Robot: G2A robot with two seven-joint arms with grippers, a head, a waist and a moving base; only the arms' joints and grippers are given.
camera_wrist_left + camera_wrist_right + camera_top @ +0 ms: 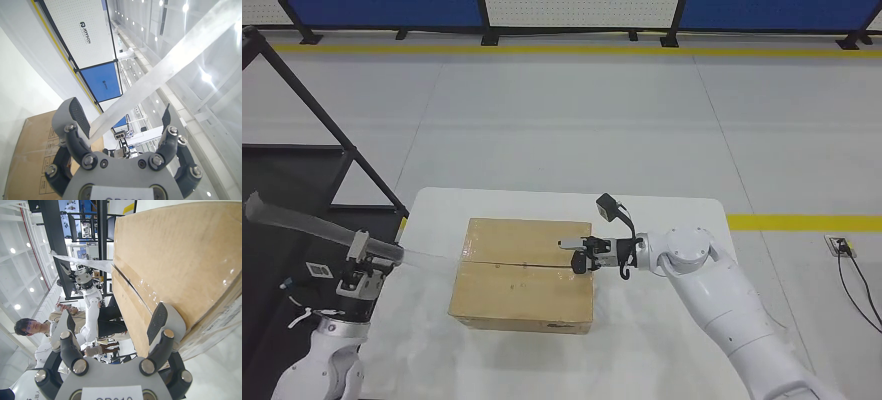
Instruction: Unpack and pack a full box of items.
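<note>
Brown cardboard makes up the box (522,285), which sits about the middle of the white table (662,330). Its two top flaps are shut, and the seam between them runs from the side facing the table's left edge to the side facing the right edge.

A long strip of clear tape (302,225) leaves the seam at the box's left end. It stretches out over the table's left edge and past it, with its far end up in the air.

The left gripper (367,262) hangs at the table's left edge, well apart from the box, right where the tape passes. In the left wrist view the gripper (121,105) has its jaws wide apart. The tape (151,75) lies against the ribbed pad of one finger (79,115), and the other finger is clear of it. A corner of the box (28,144) shows below.

The right gripper (577,255) is over the box's right end, at the seam. In the right wrist view its jaws (113,311) are also apart, clamped on nothing. One finger (160,323) lies against the top of the box (170,256) close beside the seam, and the other is off the cardboard. The tape (81,261) shows beyond, running from the box's far end.
</note>
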